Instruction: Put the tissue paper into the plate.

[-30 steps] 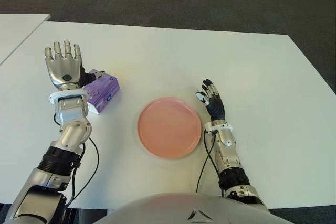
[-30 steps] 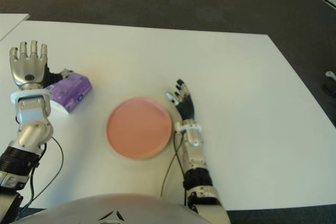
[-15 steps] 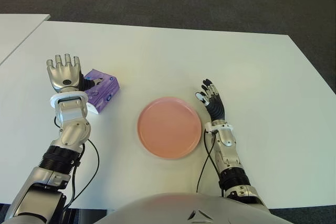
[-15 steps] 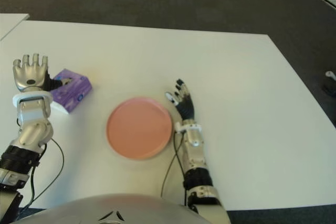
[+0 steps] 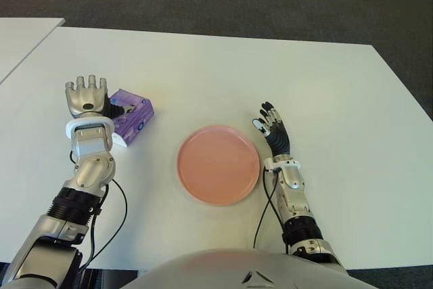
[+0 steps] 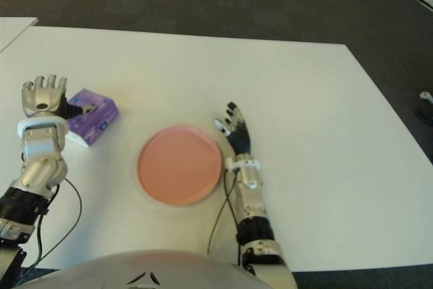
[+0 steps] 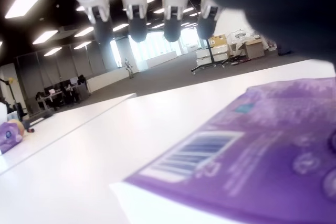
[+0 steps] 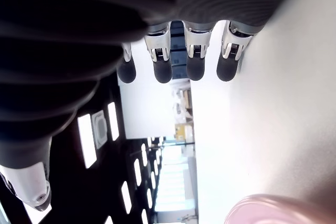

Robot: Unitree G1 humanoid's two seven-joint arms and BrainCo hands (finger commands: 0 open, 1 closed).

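Left eye view: the tissue paper (image 5: 131, 116), a purple pack, lies on the white table (image 5: 203, 65), well to the left of the pink plate (image 5: 218, 164) and apart from it.
Left hand: the left hand (image 5: 86, 97) sits just beside the pack on its left side, palm turned down to the table, thumb reaching over the near top edge.
Change: a second ago this hand stood higher with its fingers fully extended upward; now it has come lower and the fingers are still open.
Fingers: in the left wrist view the fingertips (image 7: 138, 27) hang beside the purple wrapper, released and not yet pressing on it, so nothing is grasped.
Right hand: the right hand (image 5: 273, 130) shows just right of the plate, fingers loosely spread and empty, unchanged.
Plate: it holds nothing.
Meaning: the reach is still under way and the closing grasp is yet to start; lift and carry to the plate remain.
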